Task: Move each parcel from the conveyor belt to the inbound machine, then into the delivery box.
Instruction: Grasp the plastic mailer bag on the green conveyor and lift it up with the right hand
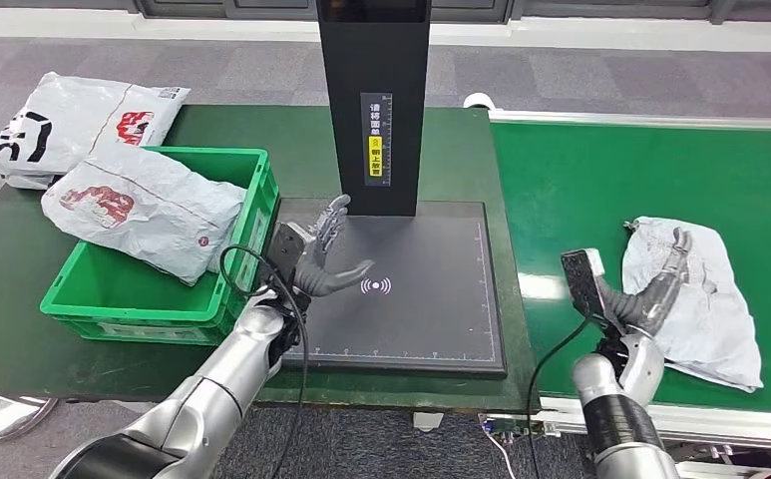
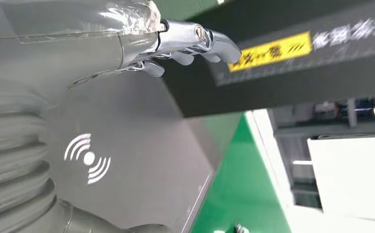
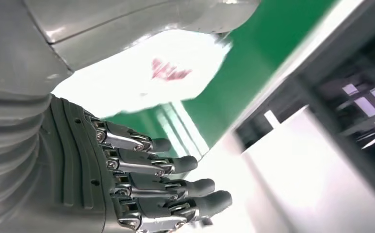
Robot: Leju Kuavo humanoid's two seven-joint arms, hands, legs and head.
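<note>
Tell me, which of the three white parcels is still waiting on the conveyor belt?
The crumpled parcel by the right robot hand on the bright green belt. One other lies in the green crate, another behind it.

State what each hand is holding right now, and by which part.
Nothing is held. The left hand is open above the scanner pad; the right hand reaches over the parcel on the belt, fingers apart.

Left hand (image 1: 323, 254) up near ten o'clock, fingers apart, holding nothing. Right hand (image 1: 660, 282) out at three o'clock, fingers spread, empty too.
</note>
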